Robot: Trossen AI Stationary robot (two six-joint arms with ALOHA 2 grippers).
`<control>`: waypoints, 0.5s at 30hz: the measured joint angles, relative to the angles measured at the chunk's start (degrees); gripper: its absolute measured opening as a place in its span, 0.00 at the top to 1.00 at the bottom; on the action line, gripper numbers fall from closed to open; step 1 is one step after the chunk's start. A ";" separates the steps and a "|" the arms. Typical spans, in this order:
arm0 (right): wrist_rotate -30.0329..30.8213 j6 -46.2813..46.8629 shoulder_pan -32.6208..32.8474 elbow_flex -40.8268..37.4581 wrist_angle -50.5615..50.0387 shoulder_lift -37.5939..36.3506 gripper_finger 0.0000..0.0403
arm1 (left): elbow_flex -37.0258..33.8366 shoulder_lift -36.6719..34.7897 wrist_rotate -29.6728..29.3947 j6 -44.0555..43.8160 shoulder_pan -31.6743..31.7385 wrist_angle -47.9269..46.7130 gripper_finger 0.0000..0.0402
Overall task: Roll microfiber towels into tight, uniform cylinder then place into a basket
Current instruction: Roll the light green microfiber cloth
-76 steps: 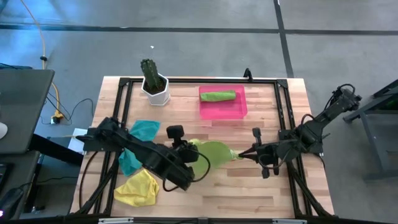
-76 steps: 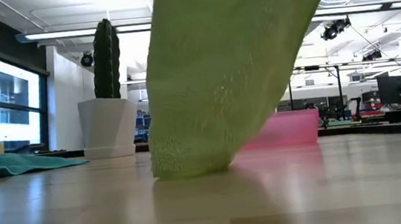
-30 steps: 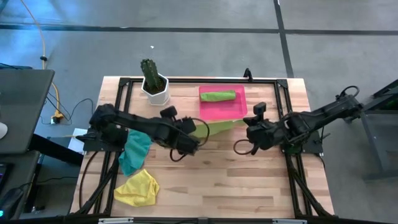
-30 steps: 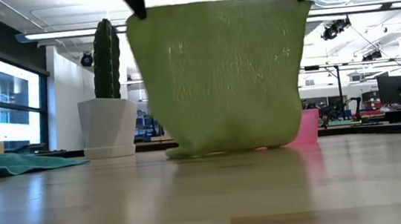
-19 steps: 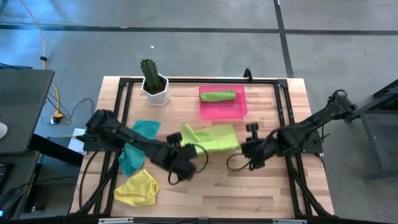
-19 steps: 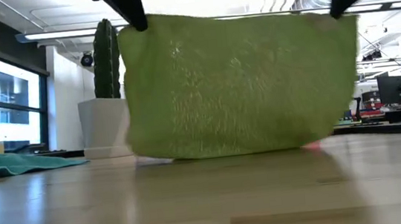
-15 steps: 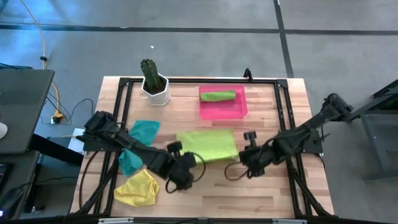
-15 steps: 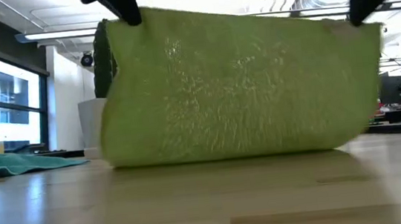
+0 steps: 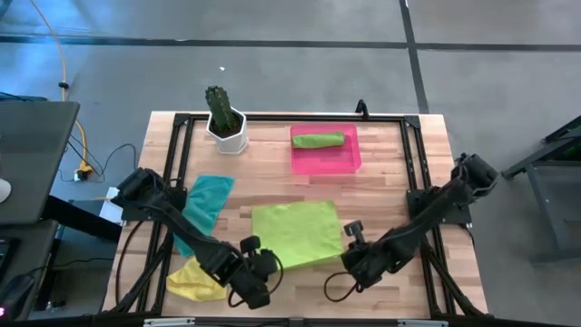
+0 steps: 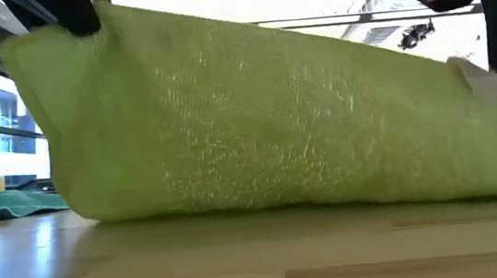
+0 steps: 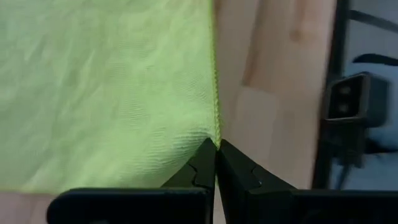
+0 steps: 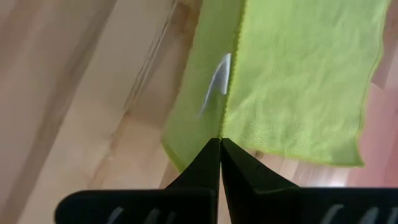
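A lime green towel point(image 9: 295, 234) lies spread over the table's middle, its far part flat on the wood and its near edge raised point(image 10: 264, 110). My left gripper point(image 9: 264, 264) is shut on the towel's near left corner. My right gripper point(image 9: 350, 257) is shut on its near right corner. A second lime green towel, rolled up point(image 9: 318, 140), lies in the pink basket point(image 9: 349, 160) at the far side. A teal towel point(image 9: 204, 202) and a yellow towel point(image 9: 184, 282) lie loose at the left. My left gripper pinches the towel's near left corner point(image 11: 211, 139) between its two fingertips, slanting down from the near side. That corner is held off the table point(image 10: 44, 40), and the cloth slopes from it down to the wood. My right gripper pinches the near right corner point(image 12: 223, 132) between its fingertips, beside a white tag point(image 12: 217, 79), also slanting down from the near side. This corner is lifted too point(image 10: 478, 78), and the near edge runs fairly straight between the two holds.
A white pot with a cactus point(image 9: 225, 127) stands at the far left. A black frame rail point(image 9: 427, 218) runs along the table's sides. Bare wood shows near the front edge point(image 9: 300, 295) between the arms.
Both grippers have moved toward the table's near edge and downward, staying shut on the corners. The green towel, which hung upright with its lower edge on the table near the basket, has been drawn toward the near edge and laid out nearly flat.
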 joint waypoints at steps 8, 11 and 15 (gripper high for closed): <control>0.75 -3.19 -2.69 -0.02 -0.09 -0.96 1.00 | -0.74 -0.06 -0.54 0.02 2.19 -5.12 1.00; 1.19 -6.71 -5.15 -0.02 0.29 -1.87 1.00 | -0.76 -0.06 -0.68 0.00 4.20 -9.03 1.00; 1.11 -10.62 -10.85 -0.02 1.14 -1.36 1.00 | -0.76 -0.06 -2.44 0.01 6.73 -15.34 1.00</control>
